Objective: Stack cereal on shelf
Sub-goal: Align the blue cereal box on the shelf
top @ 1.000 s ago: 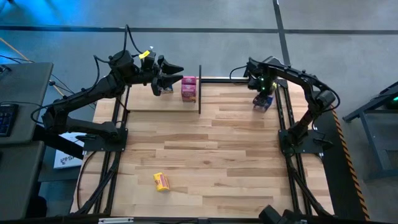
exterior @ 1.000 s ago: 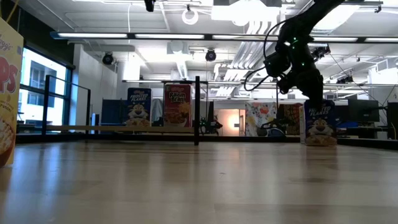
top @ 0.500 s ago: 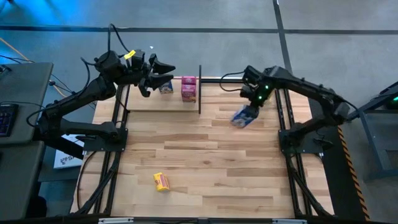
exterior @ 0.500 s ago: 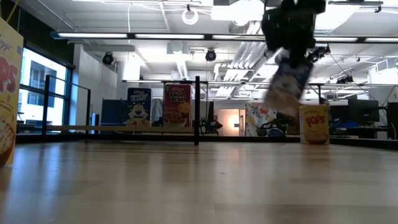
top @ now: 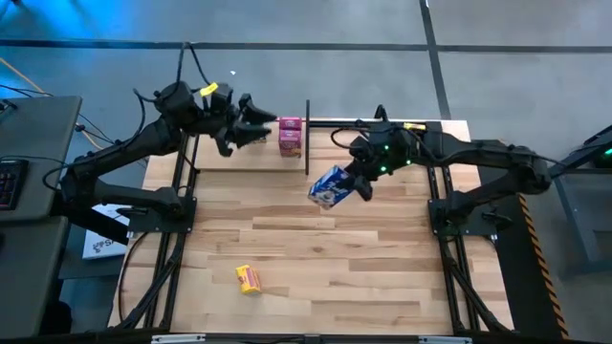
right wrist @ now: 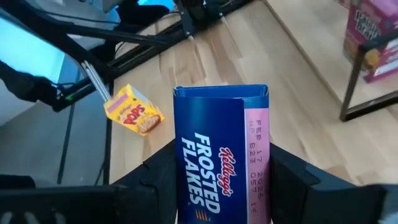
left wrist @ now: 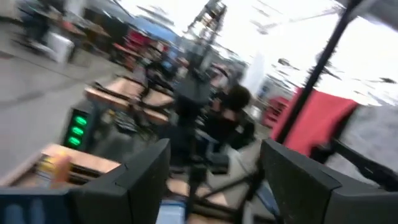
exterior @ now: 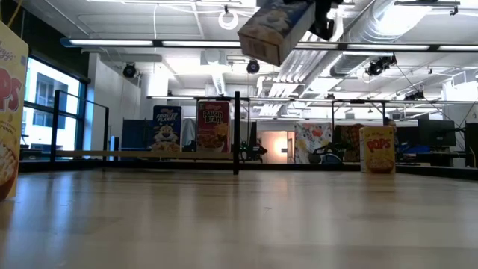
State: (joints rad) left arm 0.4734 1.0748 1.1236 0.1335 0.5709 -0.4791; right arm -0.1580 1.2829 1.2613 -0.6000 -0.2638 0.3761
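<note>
A blue cereal box (top: 329, 185) is pinched between the fingers of the right gripper (top: 356, 179) and carried clear of the tabletop (top: 363, 258), just off the black end post of the shelf (top: 215, 159). In the right wrist view the Frosted Flakes box (right wrist: 222, 155) is seen clamped on its two broad faces, its long axis running forward out of the jaws. In the low view it hangs high and tilted (exterior: 275, 28).

The coming move turns on one relation: the shelf board lies on the far side of that post from the held box, along the tabletop's back edge, and the left arm is the nearer one to carry it there. A pink box (top: 290, 136) stands at the post end of the board, and a blue one (exterior: 167, 128) stands beside it in the low view. The held box is judged to need lifting over or steering around the post.

The left gripper (top: 251, 120) hovers over the board near the pink box, its fingers spread and empty.

A yellow box (top: 248, 278) lies near the tabletop's front edge; another (exterior: 377, 149) stands towards the back right.

Compared with half a second ago, the held box is closer to the post, and the left gripper sits slightly nearer the pink box.
</note>
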